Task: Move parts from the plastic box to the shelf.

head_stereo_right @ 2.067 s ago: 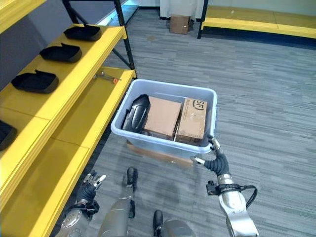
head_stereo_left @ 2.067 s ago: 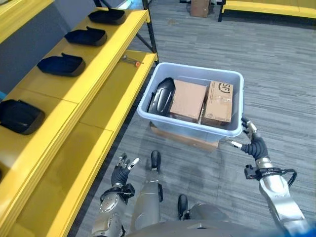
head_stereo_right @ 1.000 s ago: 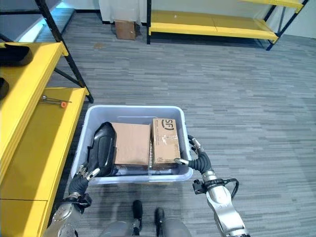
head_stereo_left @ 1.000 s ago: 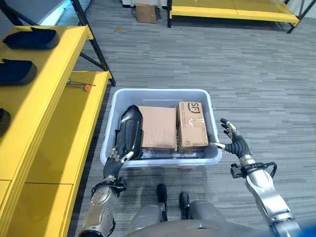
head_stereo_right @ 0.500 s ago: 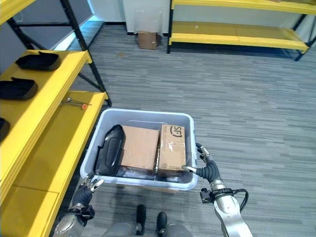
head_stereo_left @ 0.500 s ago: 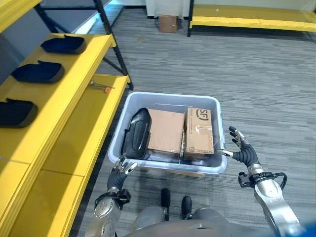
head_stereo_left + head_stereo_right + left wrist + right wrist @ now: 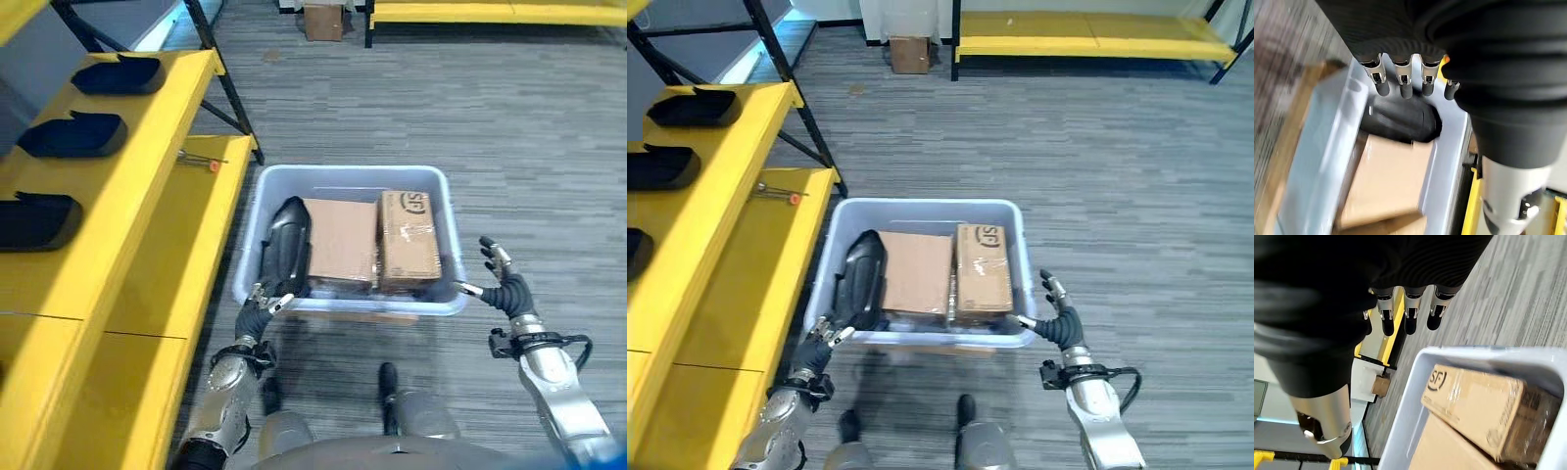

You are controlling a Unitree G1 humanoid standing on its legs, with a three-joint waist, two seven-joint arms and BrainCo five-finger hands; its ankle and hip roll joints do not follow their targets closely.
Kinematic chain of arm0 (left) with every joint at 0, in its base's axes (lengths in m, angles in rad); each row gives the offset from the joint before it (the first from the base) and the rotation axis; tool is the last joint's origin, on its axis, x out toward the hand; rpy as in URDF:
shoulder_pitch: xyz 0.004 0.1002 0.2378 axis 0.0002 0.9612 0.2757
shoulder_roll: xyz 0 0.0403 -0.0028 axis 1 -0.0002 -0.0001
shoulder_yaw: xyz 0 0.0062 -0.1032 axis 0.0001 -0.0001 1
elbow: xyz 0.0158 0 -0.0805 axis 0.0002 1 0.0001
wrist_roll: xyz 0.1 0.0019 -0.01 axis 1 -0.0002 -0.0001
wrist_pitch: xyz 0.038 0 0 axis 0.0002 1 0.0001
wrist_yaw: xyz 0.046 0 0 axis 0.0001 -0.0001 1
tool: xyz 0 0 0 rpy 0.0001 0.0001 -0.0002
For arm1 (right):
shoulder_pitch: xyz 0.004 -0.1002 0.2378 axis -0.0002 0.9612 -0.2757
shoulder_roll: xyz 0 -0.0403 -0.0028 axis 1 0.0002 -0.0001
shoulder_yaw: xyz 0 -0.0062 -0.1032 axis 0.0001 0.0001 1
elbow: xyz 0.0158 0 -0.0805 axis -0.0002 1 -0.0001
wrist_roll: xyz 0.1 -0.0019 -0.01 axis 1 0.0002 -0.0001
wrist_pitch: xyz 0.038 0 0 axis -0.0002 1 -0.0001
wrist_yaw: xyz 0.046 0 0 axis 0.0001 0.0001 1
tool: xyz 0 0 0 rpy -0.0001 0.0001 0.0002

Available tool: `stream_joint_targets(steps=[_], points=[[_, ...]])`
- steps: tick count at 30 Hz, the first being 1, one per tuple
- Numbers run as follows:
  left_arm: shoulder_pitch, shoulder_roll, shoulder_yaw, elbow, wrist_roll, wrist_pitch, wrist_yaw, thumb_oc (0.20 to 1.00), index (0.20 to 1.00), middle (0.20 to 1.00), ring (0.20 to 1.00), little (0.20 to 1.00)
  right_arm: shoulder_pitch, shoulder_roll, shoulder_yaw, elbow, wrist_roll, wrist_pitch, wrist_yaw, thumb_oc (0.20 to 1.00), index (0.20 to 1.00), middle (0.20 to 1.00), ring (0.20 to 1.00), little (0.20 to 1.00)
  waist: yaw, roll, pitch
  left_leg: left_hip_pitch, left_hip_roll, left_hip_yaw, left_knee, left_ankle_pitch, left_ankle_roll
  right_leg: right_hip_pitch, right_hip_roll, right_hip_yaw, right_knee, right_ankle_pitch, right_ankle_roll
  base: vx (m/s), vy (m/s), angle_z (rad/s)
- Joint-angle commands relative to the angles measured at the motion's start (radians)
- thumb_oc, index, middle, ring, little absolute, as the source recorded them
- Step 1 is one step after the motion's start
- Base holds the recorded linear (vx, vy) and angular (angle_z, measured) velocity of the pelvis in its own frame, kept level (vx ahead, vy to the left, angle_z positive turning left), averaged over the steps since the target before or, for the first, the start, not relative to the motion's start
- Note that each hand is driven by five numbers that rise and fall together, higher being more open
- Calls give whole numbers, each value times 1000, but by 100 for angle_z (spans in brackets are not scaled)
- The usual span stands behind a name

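A pale blue plastic box (image 7: 348, 173) stands on a cardboard box in front of me. Inside it, at the left, a black moulded part (image 7: 287, 247) leans on one of two cardboard boxes (image 7: 341, 242). My left hand (image 7: 260, 305) is open at the box's near left corner, its fingers (image 7: 1403, 83) straight and pointing over the rim at the black part (image 7: 1400, 120). My right hand (image 7: 503, 286) is open just off the near right corner, holding nothing. Past its fingers (image 7: 1410, 316), the right wrist view shows the taller cardboard box (image 7: 1474, 401).
A yellow shelf (image 7: 147, 176) runs along the left. Its upper level carries three black parts (image 7: 73, 134). On the lower level lies a small screwdriver (image 7: 201, 160). A low yellow rack (image 7: 1087, 24) and a small cardboard box (image 7: 909, 54) stand far back on grey carpet.
The camera has shifted, so the box now sits more centrally. My left hand has risen to the box's near left corner. My right hand stays open by the right corner.
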Motion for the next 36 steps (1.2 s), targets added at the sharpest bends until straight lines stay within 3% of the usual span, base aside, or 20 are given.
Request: stream_joint_targets(steps=[1, 4, 5, 11, 16, 20, 25, 27, 30, 36], points=[[56, 59, 68, -60, 1, -51, -3, 1000, 1000, 1000, 1000, 1000, -7, 10, 2, -65, 5, -47, 8, 1000, 1000, 1000, 1000, 1000, 19, -57, -43, 11, -16, 7, 21, 27, 12, 50, -37, 34, -12, -65, 40, 161, 328, 1], [58, 64, 73, -65, 0, -52, -2, 1000, 1000, 1000, 1000, 1000, -4, 14, 0, -69, 4, -44, 14, 1000, 1000, 1000, 1000, 1000, 21, -62, -41, 10, -32, 15, 32, 8, 18, 61, -57, 33, -25, -56, 51, 67, 168, 6], [60, 77, 81, -79, -1, -55, -2, 1000, 1000, 1000, 1000, 1000, -8, 17, 6, -69, -9, -38, 26, 1000, 1000, 1000, 1000, 1000, 23, -74, -36, 0, -67, 30, 53, -28, 31, 63, -93, 31, -40, -35, 70, 76, 222, 8], [13, 122, 78, -110, 29, -70, 6, 1000, 1000, 1000, 1000, 1000, -25, 23, 18, -62, -6, -40, 37, 1000, 1000, 1000, 1000, 1000, 20, -104, -21, -40, -108, 48, 67, -53, 47, 38, -135, 35, -67, 5, 100, 31, 176, -2], [-87, 134, 49, -164, 43, -96, 36, 1000, 1000, 1000, 1000, 1000, -59, 27, 34, -92, 11, -57, 29, 1000, 1000, 1000, 1000, 1000, 5, -131, 7, -100, -124, 71, 52, -42, 52, -36, -150, 54, -90, 48, 114, -57, 77, -9], [-146, 134, 25, -197, 45, -110, 53, 1000, 1000, 1000, 1000, 1000, -76, 29, 49, -116, 12, -67, 17, 1000, 1000, 1000, 1000, 1000, -5, -141, 21, -122, -125, 84, 39, -30, 49, -73, -151, 64, -95, 62, 115, -44, 17, -14], [-298, 133, -16, -214, 136, -146, 143, 1000, 1000, 1000, 1000, 1000, -114, 20, 89, -153, 16, -88, -9, 1000, 1000, 1000, 1000, 1000, -26, -160, 71, -176, -115, 107, 30, -7, 37, -152, -143, 82, -90, 85, 116, -72, -26, -15], [-375, 154, -22, -186, 256, -155, 217, 1000, 1000, 1000, 1000, 1000, -135, 15, 114, -156, 19, -96, -23, 1000, 1000, 1000, 1000, 1000, -35, -171, 90, -192, -107, 121, 26, 2, 31, -181, -137, 89, -89, 93, 119, -41, -47, -14], [-471, 158, -33, -105, 280, -167, 304, 1000, 1000, 1000, 1000, 1000, -189, -2, 160, -162, 23, -110, -53, 1000, 1000, 1000, 1000, 1000, -48, -186, 129, -204, -91, 141, 7, 19, 23, -223, -124, 102, -81, 101, 122, -22, -60, -24], [-536, 169, -38, -20, 312, -163, 362, 1000, 1000, 1000, 1000, 1000, -207, -12, 192, -164, 26, -126, -66, 1000, 1000, 1000, 1000, 1000, -57, -203, 158, -205, -75, 155, -10, 32, 17, -249, -108, 109, -71, 103, 120, 1, -39, -12]])
